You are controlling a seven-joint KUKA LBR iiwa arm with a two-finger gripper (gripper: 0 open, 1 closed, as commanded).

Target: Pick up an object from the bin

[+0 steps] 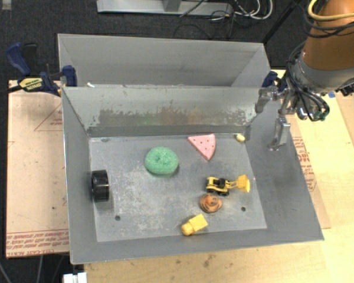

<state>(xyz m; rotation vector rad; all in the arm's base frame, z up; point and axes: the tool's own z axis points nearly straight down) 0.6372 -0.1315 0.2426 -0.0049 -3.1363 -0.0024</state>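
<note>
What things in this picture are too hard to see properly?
Camera view:
Small pale bit by the back wall: too small to name.
Brown round thing near the yellow toy vehicle: too small to tell what it is.
Arm's orange cover: cut off by the picture's right edge.

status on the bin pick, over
Gripper above bin's right wall, touching no thing. Nearest: small yellow bit by the back wall, then yellow digger. Nothing picked yet; no obstruction between.

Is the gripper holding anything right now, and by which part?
Nothing seen in it: the gripper hangs over the bin's right wall, apart from the pink wedge and yellow digger on the floor.
</note>
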